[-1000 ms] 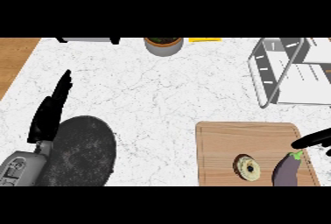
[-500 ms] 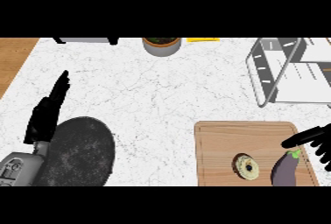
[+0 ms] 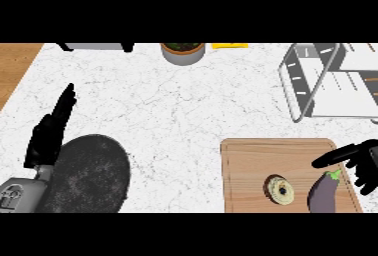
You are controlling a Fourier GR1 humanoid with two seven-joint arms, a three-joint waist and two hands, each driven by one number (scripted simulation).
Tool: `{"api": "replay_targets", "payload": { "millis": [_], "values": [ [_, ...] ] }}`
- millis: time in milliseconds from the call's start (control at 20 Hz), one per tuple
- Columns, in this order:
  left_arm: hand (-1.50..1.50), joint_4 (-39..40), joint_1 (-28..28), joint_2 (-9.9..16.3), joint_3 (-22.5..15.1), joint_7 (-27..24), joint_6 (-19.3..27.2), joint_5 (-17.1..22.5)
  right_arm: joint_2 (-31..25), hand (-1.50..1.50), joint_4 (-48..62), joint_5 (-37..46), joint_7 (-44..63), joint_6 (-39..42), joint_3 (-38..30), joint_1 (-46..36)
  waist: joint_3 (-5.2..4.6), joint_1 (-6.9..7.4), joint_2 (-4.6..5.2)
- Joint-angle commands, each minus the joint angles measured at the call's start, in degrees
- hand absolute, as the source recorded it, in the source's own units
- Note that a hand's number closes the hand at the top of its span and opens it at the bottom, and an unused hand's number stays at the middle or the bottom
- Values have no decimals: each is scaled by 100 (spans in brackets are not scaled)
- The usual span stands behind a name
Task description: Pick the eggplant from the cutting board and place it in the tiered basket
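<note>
Eggplant (image 3: 322, 194) near cutting board's (image 3: 255, 160) right edge, right hand (image 3: 359, 161) beside it, fingers spread

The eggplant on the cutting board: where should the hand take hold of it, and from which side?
Probably around the thick purple middle of the eggplant, coming from above at the right, where the right hand hovers. It lies flat, green stem toward the hand.

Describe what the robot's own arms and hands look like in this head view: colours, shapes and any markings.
The left hand is matt black, long and narrow, tapering to slim fingers. It joins a light grey forearm, rounded, with a darker outlined marking on its casing. The right hand is the same plain black, with thick rounded fingers; its forearm is out of view. No cables or sleeves show.
</note>
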Motion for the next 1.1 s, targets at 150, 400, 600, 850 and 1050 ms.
{"api": "replay_targets", "payload": {
  "millis": [150, 400, 600, 850, 1050],
  "values": [
    [0, -145, 51, -109, -25, 121, 40, -66, 489, -150, 117, -183, 1059, -657, 182, 75, 40, -18, 24],
    [0, -273, 77, 100, 105, 154, -136, -19, 644, -150, 205, -386, 876, -690, 262, 171, 43, 15, 26],
    [0, -66, -176, 103, 148, 291, -166, -50, 682, -150, 168, -592, 888, -727, 255, 78, 40, -35, 42],
    [0, 21, -23, -134, 51, 4, -7, -175, 670, 150, -222, -633, 206, 223, 437, 256, 43, -55, 51],
    [0, -230, 231, -57, 109, 23, -73, -121, 657, 150, -372, -545, 168, -172, 591, 286, 42, -10, 14]
  ]
}}
